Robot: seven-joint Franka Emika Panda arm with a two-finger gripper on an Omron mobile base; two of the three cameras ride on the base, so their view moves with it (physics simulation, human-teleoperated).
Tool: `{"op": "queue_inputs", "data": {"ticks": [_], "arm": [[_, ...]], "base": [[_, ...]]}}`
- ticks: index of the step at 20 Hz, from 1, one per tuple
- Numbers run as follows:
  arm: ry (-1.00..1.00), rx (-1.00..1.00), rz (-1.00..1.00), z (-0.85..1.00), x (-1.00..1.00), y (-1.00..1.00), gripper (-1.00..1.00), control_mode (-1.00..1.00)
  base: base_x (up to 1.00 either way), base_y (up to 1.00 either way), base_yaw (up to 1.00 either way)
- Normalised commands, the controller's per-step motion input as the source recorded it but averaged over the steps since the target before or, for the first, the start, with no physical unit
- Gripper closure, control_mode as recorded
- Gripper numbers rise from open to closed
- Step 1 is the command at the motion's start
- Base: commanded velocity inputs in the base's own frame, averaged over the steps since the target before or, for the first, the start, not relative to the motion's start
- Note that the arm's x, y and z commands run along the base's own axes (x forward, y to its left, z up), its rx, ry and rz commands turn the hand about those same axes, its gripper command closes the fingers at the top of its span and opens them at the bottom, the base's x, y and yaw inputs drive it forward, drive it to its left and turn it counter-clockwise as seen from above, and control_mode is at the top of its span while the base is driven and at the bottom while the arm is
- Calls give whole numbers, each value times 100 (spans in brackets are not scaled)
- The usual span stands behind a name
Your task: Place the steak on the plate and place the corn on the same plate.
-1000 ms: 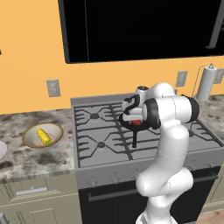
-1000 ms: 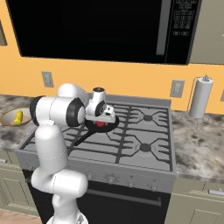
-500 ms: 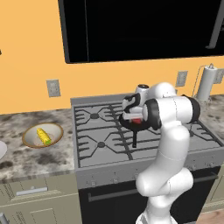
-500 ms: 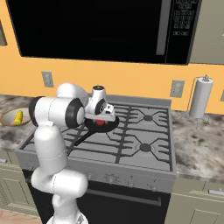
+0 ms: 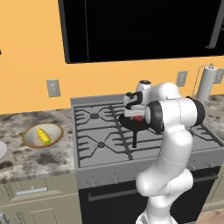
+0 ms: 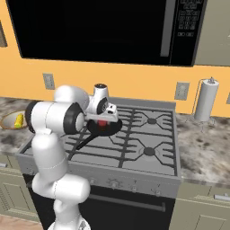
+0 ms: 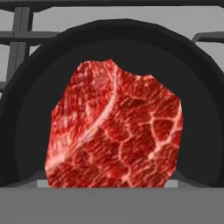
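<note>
Overhead, a black microwave (image 5: pixel 144 28) hangs on the orange wall (image 5: pixel 30 65) above the stove (image 5: pixel 105 131); the stove sits between two speckled stone counters, one to the left (image 5: pixel 30 153) and one to the right (image 6: pixel 206 148); the white arm (image 5: pixel 173 144) rises in front of the stove and bends over its grates, with the hand low over a black pan (image 6: pixel 104 127) on the back middle part of the grates; the pan's handle (image 5: pixel 134 139) points toward the near edge; the gripper (image 6: pixel 103 120) sits just above the pan, and whether its jaws are spread or closed I cannot tell, as the fingertips are hidden; in the hand view the steak (image 7: pixel 114 127), red and marbled with pale veins, lies inside the pan and very close under the camera; a bit of the same red shows under the hand in the left base view (image 5: pixel 138 117); whether the gripper touches the steak cannot be told; well to the left, on the left counter, a tan-rimmed bowl (image 5: pixel 30 131) holds the corn (image 5: pixel 43 136), yellow with a green end; a pale round edge at the far left of that counter may be the plate (image 5: pixel 1 149); a paper towel roll (image 6: pixel 205 99) stands upright at the back of the right counter; outlets (image 5: pixel 53 88) are set in the wall.
</note>
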Motion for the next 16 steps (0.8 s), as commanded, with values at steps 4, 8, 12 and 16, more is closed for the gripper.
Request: {"op": "queue_inputs", "data": {"ticks": [4, 8, 12, 16], "arm": [[0, 0, 0, 29, -30, 0, 100, -100], [0, 0, 0, 20, -30, 0, 100, -100], [0, 0, 0, 19, -57, -2, 100, -100], [1, 0, 0, 29, -61, -2, 100, -100]], "base": [[0, 0, 0], [0, 0, 0], [0, 0, 0], [0, 0, 0]]}}
